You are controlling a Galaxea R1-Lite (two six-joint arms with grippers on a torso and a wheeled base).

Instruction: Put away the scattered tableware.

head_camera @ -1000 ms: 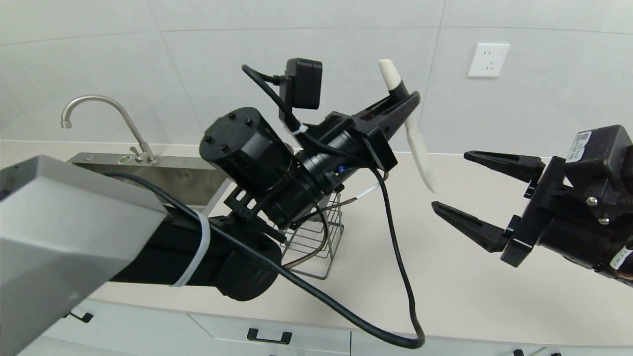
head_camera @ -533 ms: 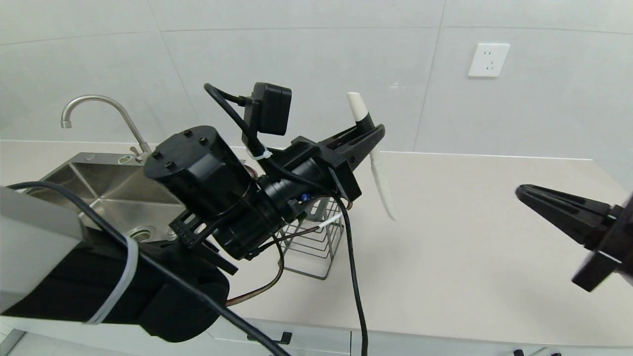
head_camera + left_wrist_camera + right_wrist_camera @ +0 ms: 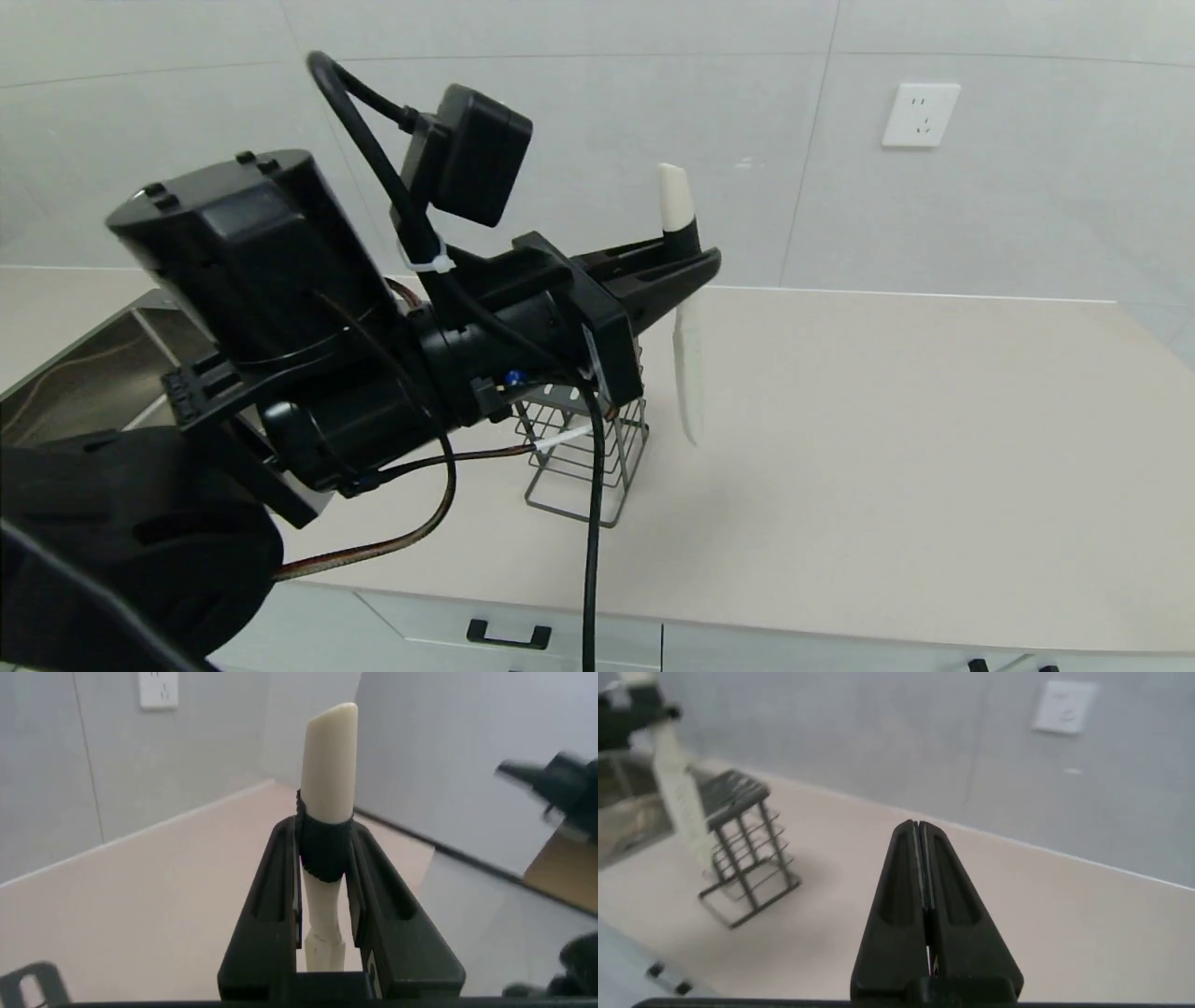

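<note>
Left claw (image 3: 695, 261) pinches the white knife (image 3: 689, 373) at its black band, blade down, just beside the wire rack (image 3: 583, 471) near the countertop's (image 3: 887, 420) front edge. Right claw (image 3: 923, 905) is pressed together. Lowered from here, the tip could strike 1 rim wire and twist loose.

Right gripper (image 3: 920, 833) fingers pressed together over the counter (image 3: 1064, 924), wire basket (image 3: 747, 849) well apart

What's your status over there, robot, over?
Left gripper shut on white knife, blade down. Right gripper shut, empty. Knife beside wire rack, not yet inside.
</note>
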